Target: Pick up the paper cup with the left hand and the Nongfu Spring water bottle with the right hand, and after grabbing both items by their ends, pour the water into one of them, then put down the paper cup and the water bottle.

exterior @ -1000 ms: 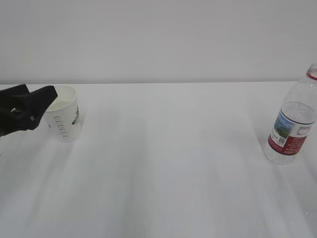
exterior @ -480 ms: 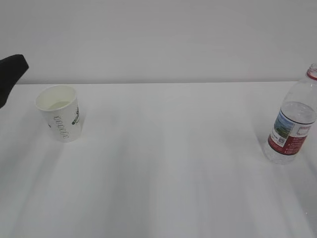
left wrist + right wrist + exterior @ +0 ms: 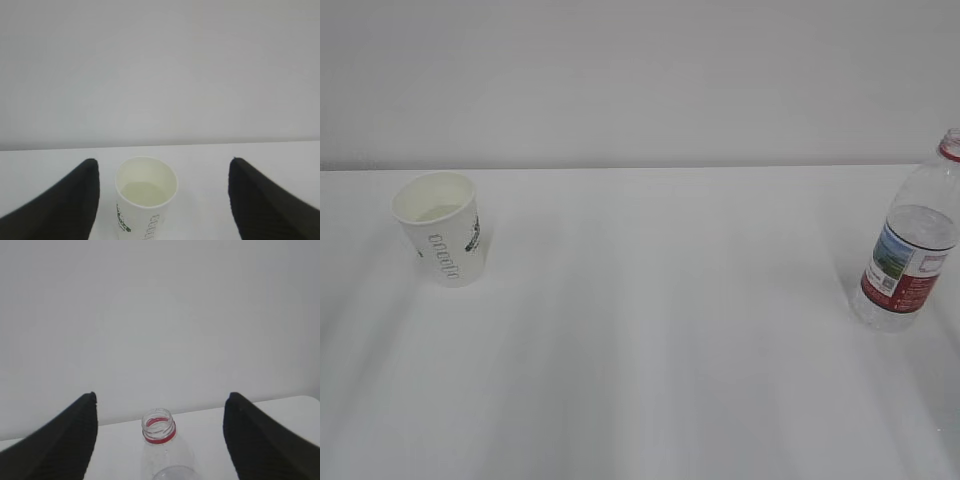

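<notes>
Paper cup (image 3: 146, 197) stands upright on the white surface (image 3: 660, 330), between the two black fingers (image 3: 65, 205) of the left tool (image 3: 162, 200) and a little ahead of them, nearer the left finger than the right, touching neither. A shallow pool of water (image 3: 145, 194) lies in its bottom, so the pour appears done, and the cup appears set down and let go. Left tool is spread wide and empty. Right tool (image 3: 159, 440) is likewise spread wide and holds nothing; the Nongfu Spring water bottle (image 3: 161, 442) stands upright between its fingers (image 3: 62, 440), roughly centred, with clear gaps on both sides. The bottle's neck is uncapped, red ring showing. In the exterior view neither tool appears; cup and bottle stand well apart, at opposite ends of the surface, the bottle about two-thirds full. Judgement: pick-up, pour and put-down all look complete, and what remains is at most clearing both arms away. Beyond each tool lies only bare surface and a plain pale wall (image 3: 640, 80).
</notes>
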`<action>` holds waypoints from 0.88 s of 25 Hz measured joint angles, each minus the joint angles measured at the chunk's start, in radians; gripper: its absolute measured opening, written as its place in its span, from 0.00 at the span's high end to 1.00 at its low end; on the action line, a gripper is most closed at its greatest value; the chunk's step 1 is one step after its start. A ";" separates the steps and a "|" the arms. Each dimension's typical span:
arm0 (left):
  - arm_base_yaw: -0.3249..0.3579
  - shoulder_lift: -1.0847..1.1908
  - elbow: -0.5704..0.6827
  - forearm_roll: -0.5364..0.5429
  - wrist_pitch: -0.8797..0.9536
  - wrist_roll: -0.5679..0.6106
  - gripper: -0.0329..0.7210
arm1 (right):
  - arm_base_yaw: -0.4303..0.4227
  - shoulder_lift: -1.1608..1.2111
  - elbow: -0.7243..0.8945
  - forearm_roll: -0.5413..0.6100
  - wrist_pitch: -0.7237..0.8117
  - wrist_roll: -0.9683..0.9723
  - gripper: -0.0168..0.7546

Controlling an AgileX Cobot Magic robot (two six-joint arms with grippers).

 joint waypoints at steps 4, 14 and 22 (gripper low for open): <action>0.000 -0.123 0.000 0.000 0.078 -0.014 0.18 | 0.000 -0.088 -0.027 -0.021 0.128 0.000 0.21; 0.000 -0.378 -0.012 -0.014 0.360 -0.020 0.30 | 0.000 -0.313 -0.066 -0.027 0.433 0.000 0.21; 0.000 -0.538 -0.149 -0.024 0.816 -0.015 0.36 | 0.000 -0.472 -0.137 -0.030 0.683 -0.009 0.21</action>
